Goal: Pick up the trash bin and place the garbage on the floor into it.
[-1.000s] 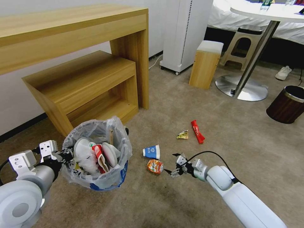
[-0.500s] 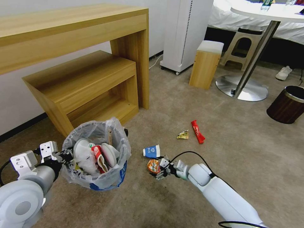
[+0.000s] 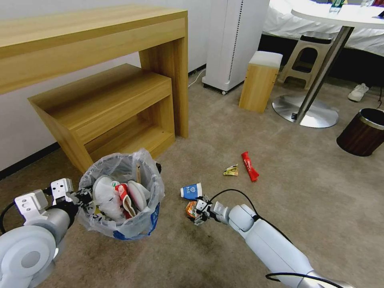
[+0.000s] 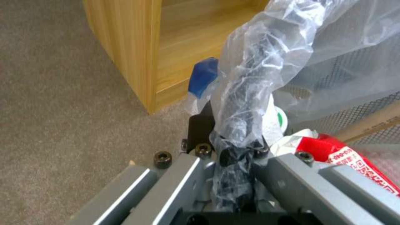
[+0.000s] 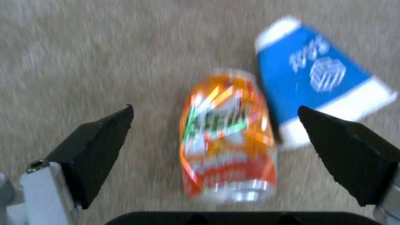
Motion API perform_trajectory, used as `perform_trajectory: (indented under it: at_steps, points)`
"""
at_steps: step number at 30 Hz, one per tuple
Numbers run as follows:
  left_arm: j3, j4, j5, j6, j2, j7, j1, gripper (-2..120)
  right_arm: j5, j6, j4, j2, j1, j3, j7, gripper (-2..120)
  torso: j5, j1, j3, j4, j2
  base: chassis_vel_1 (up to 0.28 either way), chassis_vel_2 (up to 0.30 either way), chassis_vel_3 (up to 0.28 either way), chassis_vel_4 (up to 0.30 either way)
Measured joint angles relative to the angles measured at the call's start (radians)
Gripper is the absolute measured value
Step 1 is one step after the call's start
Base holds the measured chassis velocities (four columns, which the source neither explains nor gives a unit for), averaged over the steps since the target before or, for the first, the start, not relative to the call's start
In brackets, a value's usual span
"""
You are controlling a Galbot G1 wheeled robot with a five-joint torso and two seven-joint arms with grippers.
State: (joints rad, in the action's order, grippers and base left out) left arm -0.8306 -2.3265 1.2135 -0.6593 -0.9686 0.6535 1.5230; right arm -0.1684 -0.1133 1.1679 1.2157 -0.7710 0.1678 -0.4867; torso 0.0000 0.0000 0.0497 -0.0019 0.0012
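So the crushed orange can (image 5: 228,134) lies on the beige carpet (image 3: 280,160) beside the blue-white cup (image 5: 321,78); right gripper (image 5: 217,137) has slid over it, jaws apart. Left gripper (image 4: 233,175) stays clamped on the bag-lined trash bin (image 3: 120,196).

A carpeted hotel-style guest room. A wooden desk (image 3: 92,36) with a nested bench (image 3: 108,104) stands against the wall. A white-covered bed (image 3: 320,28), round pedestal table (image 3: 340,16), stool (image 3: 260,80) and brown waste bin (image 3: 362,132) stand behind.

Head high — wrists close, floorward
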Motion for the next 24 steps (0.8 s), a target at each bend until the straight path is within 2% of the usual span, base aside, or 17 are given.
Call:
perform_trajectory:
  at_steps: [10,24]
  points:
    - [0.005,0.008,0.002,0.001,0.001,-0.004,-0.009,1,-0.056,-0.007,-0.010,0.007,-0.043,-0.006,-0.008,100,0.0000,0.000,0.000,-0.0001,0.000,0.000,0.000,0.000,0.000]
    - [0.001,0.006,0.002,0.003,0.000,-0.007,-0.002,1,-0.124,-0.049,-0.054,0.031,-0.044,-0.012,0.050,100,0.0000,0.000,0.000,0.0000,0.000,0.000,0.000,0.000,0.000]
